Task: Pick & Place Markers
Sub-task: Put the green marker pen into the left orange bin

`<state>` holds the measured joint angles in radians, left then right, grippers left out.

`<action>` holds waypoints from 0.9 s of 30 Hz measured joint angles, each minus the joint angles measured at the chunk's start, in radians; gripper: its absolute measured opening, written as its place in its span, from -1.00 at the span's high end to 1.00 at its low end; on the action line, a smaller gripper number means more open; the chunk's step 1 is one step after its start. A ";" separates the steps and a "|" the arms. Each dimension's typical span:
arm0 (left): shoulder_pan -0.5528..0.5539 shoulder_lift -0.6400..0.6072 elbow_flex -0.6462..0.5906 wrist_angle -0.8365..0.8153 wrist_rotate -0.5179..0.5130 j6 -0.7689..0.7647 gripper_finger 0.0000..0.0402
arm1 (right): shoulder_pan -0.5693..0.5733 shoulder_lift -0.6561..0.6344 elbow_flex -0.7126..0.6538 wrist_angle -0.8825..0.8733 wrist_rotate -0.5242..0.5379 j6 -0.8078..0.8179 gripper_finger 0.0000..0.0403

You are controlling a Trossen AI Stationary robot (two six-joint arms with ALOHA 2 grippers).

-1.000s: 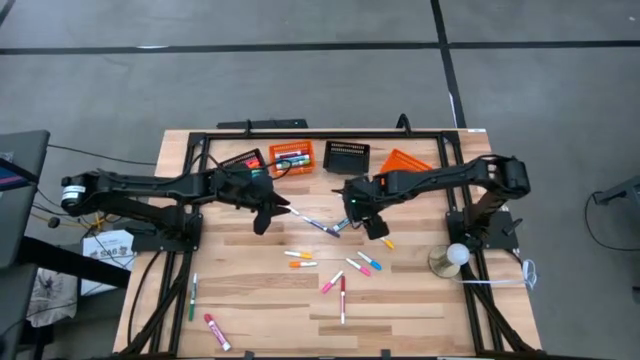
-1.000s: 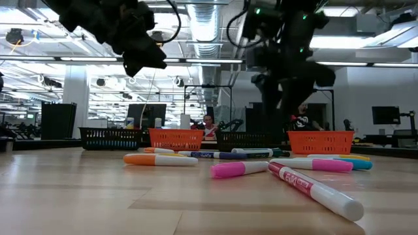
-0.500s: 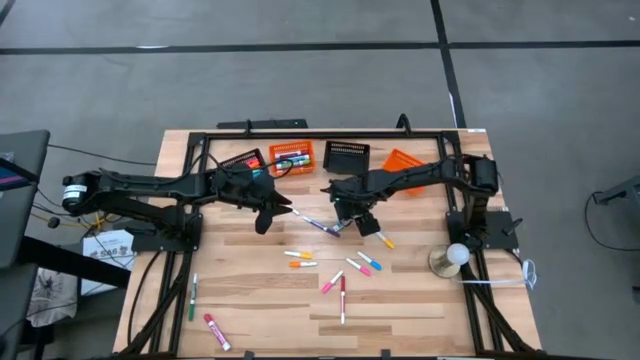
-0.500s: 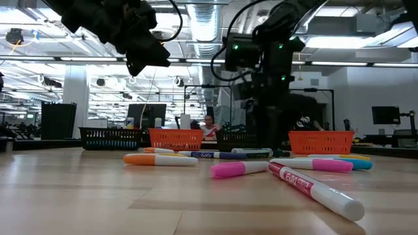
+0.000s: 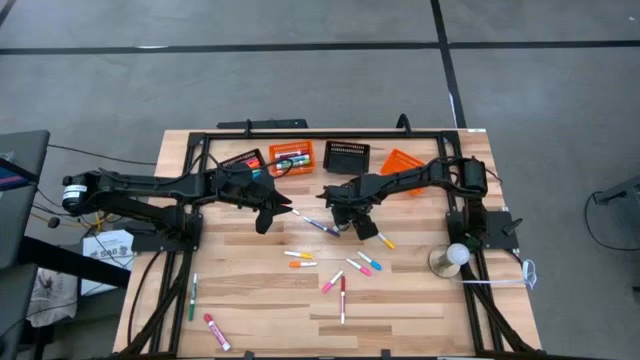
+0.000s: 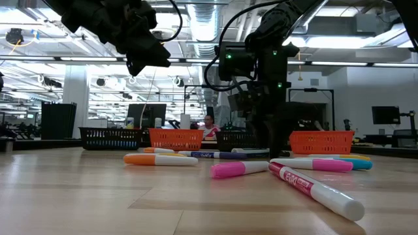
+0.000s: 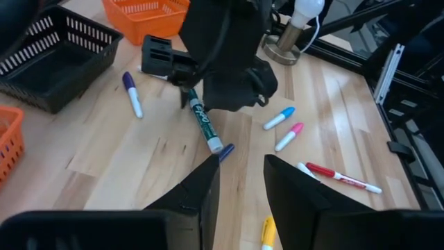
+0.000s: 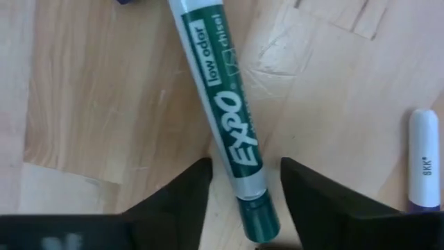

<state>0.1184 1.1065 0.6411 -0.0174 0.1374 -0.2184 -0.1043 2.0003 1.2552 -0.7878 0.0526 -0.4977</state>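
Green marker (image 8: 225, 125) lies flat on the table (image 5: 250, 310) mid-board, just beside a purple-capped marker (image 7: 132, 94) and a blue-tipped one (image 7: 226, 149); right gripper (image 8: 239, 184) is down over it, fingers (image 8: 184, 191) parted, one each side of the barrel, not clamped on it; green cap end sits between the fingertips; in the left wrist view the right gripper's body covers the marker's upper end.

Left gripper (image 7: 239, 182) hangs above the table just to the left of that spot, fingers apart with a narrow gap, nothing between them.

More markers (image 5: 340, 275) scattered on the near half of the table: pink, orange, blue, red caps; two more near the left front edge.

Orange basket (image 5: 291, 158) at the back edge holds a few markers; black basket (image 5: 346, 156) beside it; another orange basket (image 5: 404, 160) to its right.
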 joint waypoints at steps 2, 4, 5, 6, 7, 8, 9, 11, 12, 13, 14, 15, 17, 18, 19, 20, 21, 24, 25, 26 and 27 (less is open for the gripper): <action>0.000 0.000 0.000 0.000 -0.008 0.000 0.44 | 0.000 0.000 -0.001 -0.002 0.000 0.000 0.30; 0.000 0.000 0.000 0.000 -0.013 0.000 0.44 | 0.000 -0.004 -0.004 -0.005 0.002 0.000 0.47; 0.000 0.000 0.000 0.000 -0.014 0.000 0.44 | 0.001 -0.004 -0.004 -0.007 0.001 0.000 0.55; 0.000 0.000 0.000 0.000 -0.014 0.000 0.44 | 0.001 -0.005 -0.004 -0.009 0.002 0.000 0.63; 0.000 0.000 0.000 0.000 -0.014 0.000 0.44 | 0.001 -0.011 -0.003 -0.013 0.002 0.000 0.69; 0.000 0.000 0.000 0.000 -0.014 0.000 0.44 | 0.001 -0.015 0.000 -0.017 0.002 0.001 0.75; 0.000 0.000 0.000 0.000 -0.014 0.000 0.44 | 0.001 -0.015 0.005 -0.025 0.003 0.001 0.78; 0.000 0.000 0.000 0.000 -0.014 0.000 0.44 | 0.000 -0.023 0.019 -0.045 0.005 0.003 0.78; 0.000 0.000 0.000 0.001 -0.014 0.000 0.44 | 0.000 -0.025 0.026 -0.055 0.009 0.003 0.78; 0.000 0.000 0.000 0.001 -0.014 0.000 0.44 | -0.001 -0.024 0.035 -0.074 0.019 0.003 0.78; 0.000 0.000 0.000 0.001 -0.014 0.000 0.44 | -0.003 -0.028 0.047 -0.088 0.022 0.008 0.78; 0.000 0.000 0.000 0.001 -0.014 0.000 0.44 | -0.004 -0.037 0.061 -0.096 0.030 0.011 0.78; 0.000 0.000 0.000 0.001 -0.014 0.000 0.44 | -0.005 -0.055 0.106 -0.124 0.040 0.011 0.78; 0.000 0.000 0.000 0.001 -0.014 0.002 0.44 | -0.007 -0.064 0.124 -0.146 0.039 0.011 0.78; 0.000 0.000 0.000 0.001 -0.014 0.004 0.44 | -0.011 -0.068 0.141 -0.184 0.036 0.011 0.78; 0.000 0.000 0.000 0.001 -0.014 0.004 0.44 | -0.013 -0.069 0.162 -0.210 0.032 0.011 0.78; 0.001 0.000 0.000 0.000 -0.014 0.004 0.44 | -0.015 -0.074 0.184 -0.221 0.028 0.011 0.78; 0.001 0.000 0.000 0.000 -0.014 0.004 0.44 | -0.032 -0.116 0.248 -0.267 0.021 0.016 0.78; 0.001 0.000 0.000 0.000 -0.014 0.004 0.44 | -0.041 -0.128 0.265 -0.268 0.000 0.026 0.78; 0.001 0.000 0.000 0.000 -0.014 0.004 0.44 | -0.050 -0.137 0.282 -0.269 -0.035 0.034 0.78; 0.001 0.000 0.001 0.001 -0.014 0.005 0.44 | -0.061 -0.146 0.297 -0.266 -0.087 0.051 0.78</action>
<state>0.1197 1.1061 0.6421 -0.0162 0.1235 -0.2137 -0.1653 1.8547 1.5524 -1.0541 -0.0348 -0.4469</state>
